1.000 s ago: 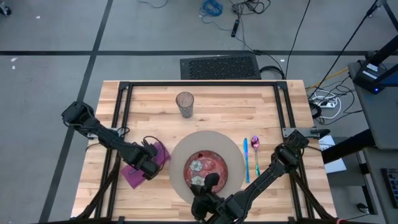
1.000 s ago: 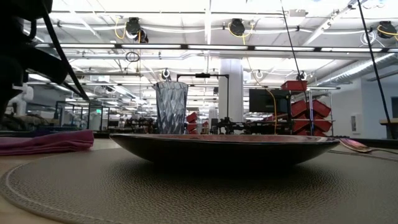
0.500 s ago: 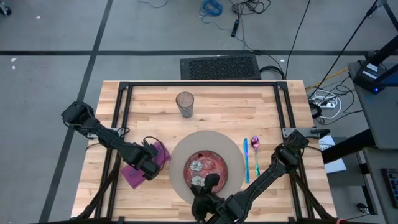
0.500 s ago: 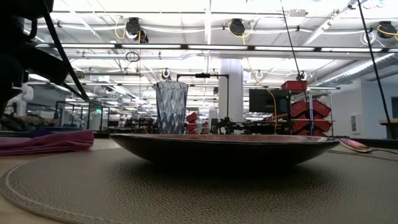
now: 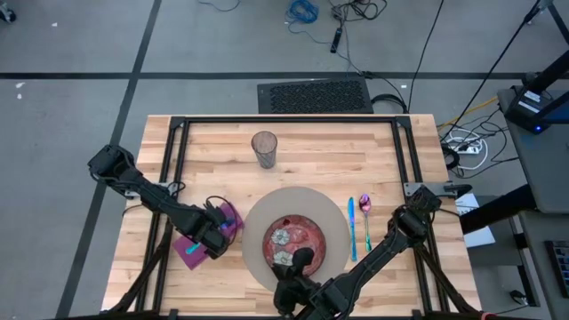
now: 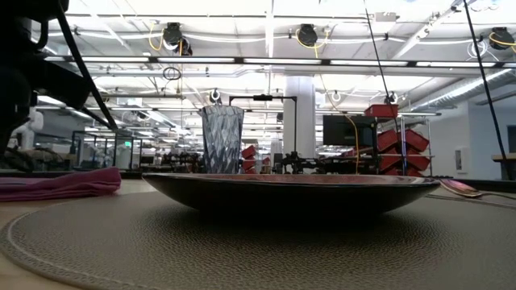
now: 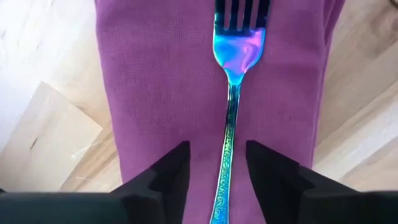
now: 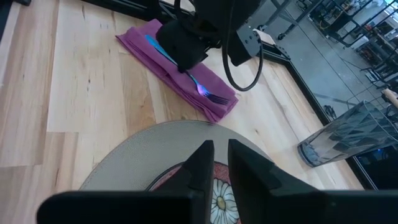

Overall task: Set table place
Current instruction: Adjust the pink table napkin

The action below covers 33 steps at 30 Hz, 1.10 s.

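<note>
We work on a light-wood table over grey floor, shelving beyond; no writing is readable. Our left gripper stands parted around the fork on the napkin, left of the mat. Our right gripper, narrow and empty, hangs over the plate.

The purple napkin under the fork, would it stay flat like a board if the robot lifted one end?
Probably not. The purple napkin looks like soft woven cloth folded into a strip, so it would likely droop and unfold. The fork lying on it would probably slide off. A push might bunch it up on the wooden table rather than slide it neatly.
</note>
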{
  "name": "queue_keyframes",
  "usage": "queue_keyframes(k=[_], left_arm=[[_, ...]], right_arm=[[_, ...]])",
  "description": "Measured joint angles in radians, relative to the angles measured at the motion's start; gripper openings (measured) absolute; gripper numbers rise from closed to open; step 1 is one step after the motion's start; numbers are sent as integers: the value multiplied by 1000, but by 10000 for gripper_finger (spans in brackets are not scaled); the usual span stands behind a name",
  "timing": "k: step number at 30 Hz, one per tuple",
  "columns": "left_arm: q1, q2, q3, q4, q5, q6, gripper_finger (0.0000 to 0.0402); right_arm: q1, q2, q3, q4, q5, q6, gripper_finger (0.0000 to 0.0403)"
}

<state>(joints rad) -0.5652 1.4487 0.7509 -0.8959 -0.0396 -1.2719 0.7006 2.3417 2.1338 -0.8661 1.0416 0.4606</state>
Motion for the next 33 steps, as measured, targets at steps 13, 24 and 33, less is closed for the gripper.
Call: queue_keyframes(k=[13,24,33], left_arm=[[-23,0,89,-175,8,35,149],[-157,0,71,-238,238,-89,54],[-201,2,-27,-168,294,-155,0]], right_arm=[[1,0,0,0,0,0,34],[9,0,0,-7,0,8,34],[9,0,0,0,0,11,34]])
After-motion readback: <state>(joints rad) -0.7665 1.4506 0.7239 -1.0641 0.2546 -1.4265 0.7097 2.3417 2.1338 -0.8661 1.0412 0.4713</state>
